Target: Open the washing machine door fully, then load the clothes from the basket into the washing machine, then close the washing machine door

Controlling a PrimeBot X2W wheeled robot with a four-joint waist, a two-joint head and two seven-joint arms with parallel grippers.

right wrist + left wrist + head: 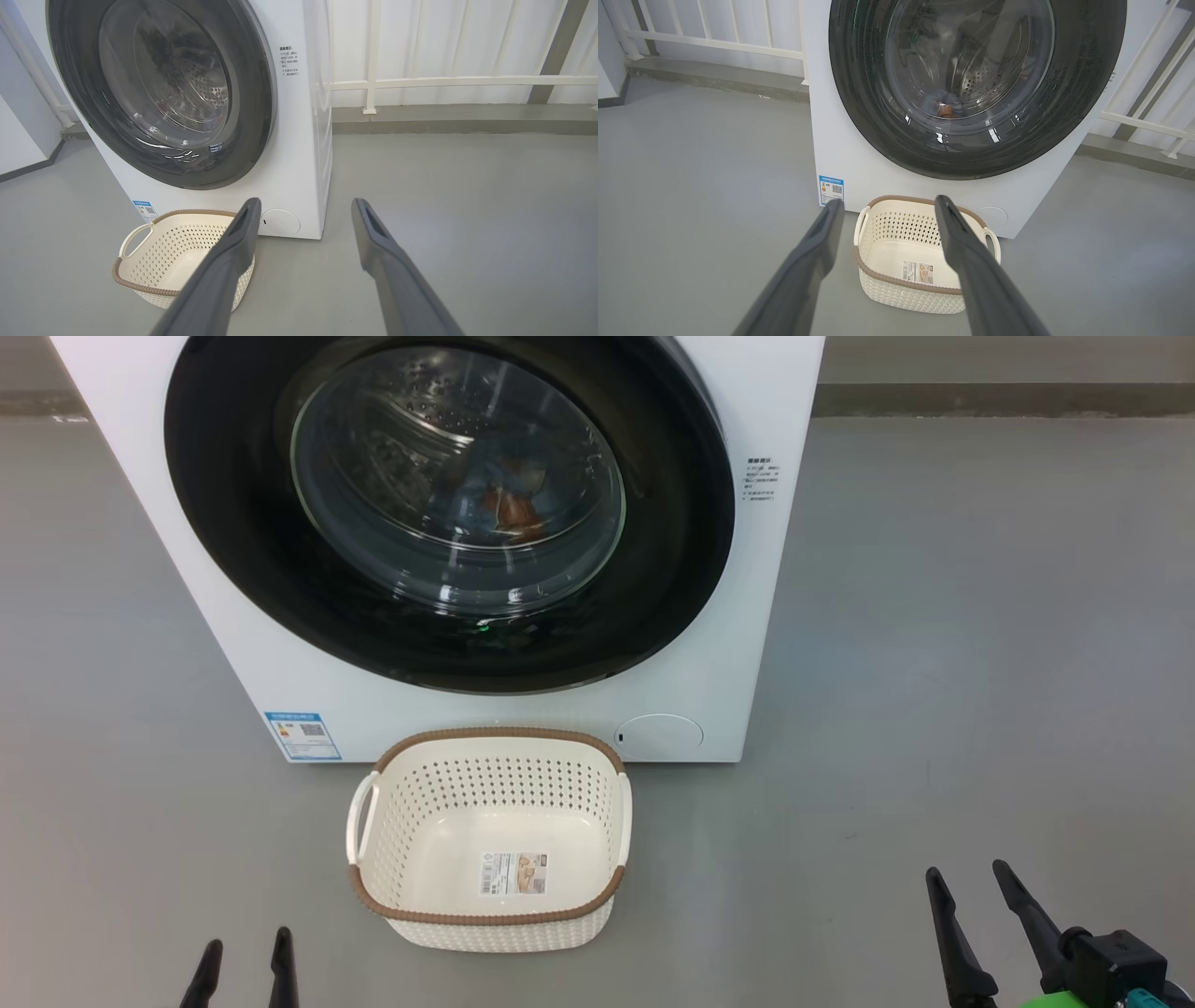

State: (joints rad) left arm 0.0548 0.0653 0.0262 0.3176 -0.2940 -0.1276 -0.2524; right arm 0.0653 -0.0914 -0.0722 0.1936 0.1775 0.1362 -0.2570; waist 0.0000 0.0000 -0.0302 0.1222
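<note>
On my head view the washing machine (766, 616) stands on the grey floor (980, 663) straight ahead. The washing machine door (233, 560) lies flat against its front. Through the glass bowl I make out the clothes (509, 509), a blue and orange-brown bundle low in the drum. The basket (485, 739) sits on the floor just in front of the machine, below the door, with the label (513, 874) on its bare bottom in plain sight. The left gripper (248, 938) shows at the lower left and the right gripper (965, 868) at the lower right. Both have their fingers spread and nothing between them, and both are well clear of the basket and the machine.

From the left wrist view, the two dark fingers stand wide apart in the air, framing the basket beyond them. The door is closed above it, and a patch of the clothes shows behind the glass. The blue sticker (830, 189) sits on the machine's lower corner, beside the basket.

From the right wrist view, the fingers are again parted and hold nothing. They point at the machine's lower corner near the round white cap (280, 222). The basket lies off to the left of this view, and a white railing (420, 82) runs along the wall behind.
</note>
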